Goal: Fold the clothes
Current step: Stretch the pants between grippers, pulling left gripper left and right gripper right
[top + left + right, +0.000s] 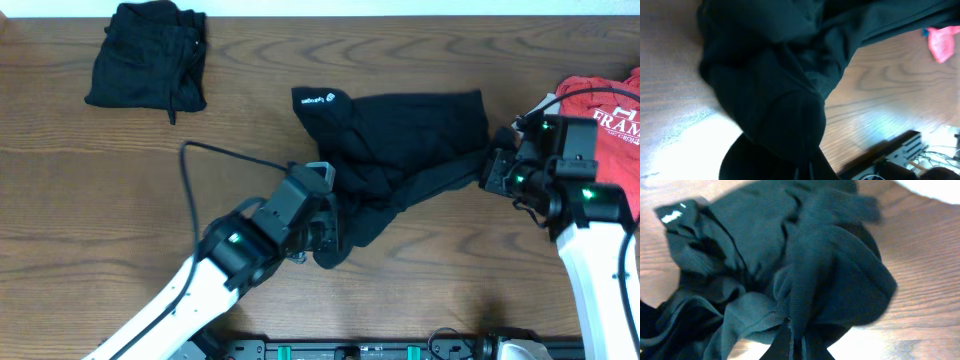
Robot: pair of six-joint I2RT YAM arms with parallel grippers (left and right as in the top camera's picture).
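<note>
Black top (400,140) lies crumpled at the middle of the table (250,110), between my two arms. The cloth is soft, matte and thin, and it has no flat outline. It is a rumpled heap, with a broad panel up top and a twisted band running down to the left. One corner pokes out at the upper left and carries small white lettering (318,100). The right wrist view shows a fine knit weave and deep folds.

Garment count from overhead is three: two black and one red.
- The black top is the one I am holding.
- A folded black garment (150,55) is a squarish, lumpy bundle at the far left corner, well apart from the top.
- A red tee (600,110) with white letters sits at the right edge, partly under my right arm.

The left gripper (338,228) is closed on the black top's lower left end. Its wrist view is filled with bunched dark fabric. The right gripper (488,168) is closed on the top's right edge, and in its wrist view the cloth is pinched into a ridge between the fingers.

The table is brown wood with a clear grain. One thin black cable (200,150) loops across it towards the left arm.
</note>
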